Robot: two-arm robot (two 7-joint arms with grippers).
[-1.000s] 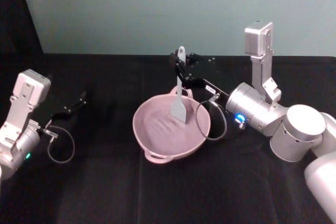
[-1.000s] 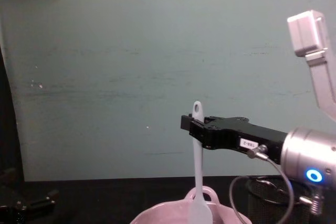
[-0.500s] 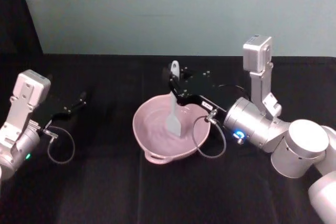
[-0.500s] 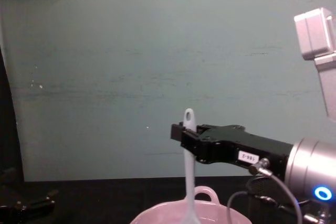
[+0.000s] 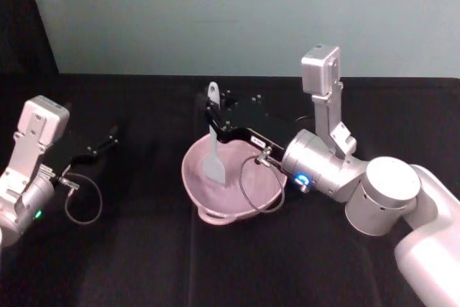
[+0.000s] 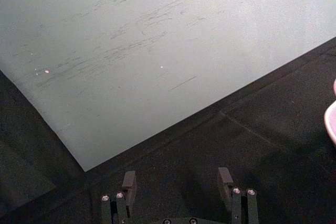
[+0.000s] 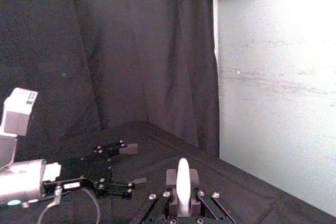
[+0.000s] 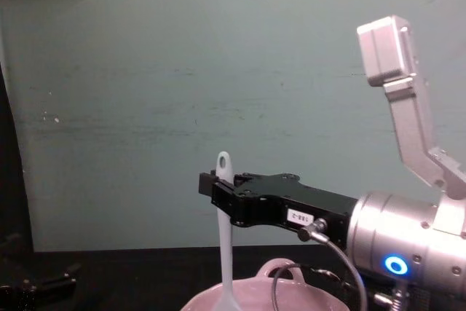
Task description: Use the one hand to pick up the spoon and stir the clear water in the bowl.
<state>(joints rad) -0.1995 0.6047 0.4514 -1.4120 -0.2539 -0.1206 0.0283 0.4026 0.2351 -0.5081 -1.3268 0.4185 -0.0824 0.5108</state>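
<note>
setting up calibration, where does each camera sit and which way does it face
Head view: high up, looking down at the table; right gripper holds the spoon in the bowl, left gripper idle at left.
Chest view: lower, facing the wall; right gripper and wrist enter from the right.
Left wrist view: along its open fingers toward the wall's foot.
Right wrist view: along its fingers, shut on the spoon, toward the left gripper.
Head and chest share spoon, bowl, right gripper.
</note>
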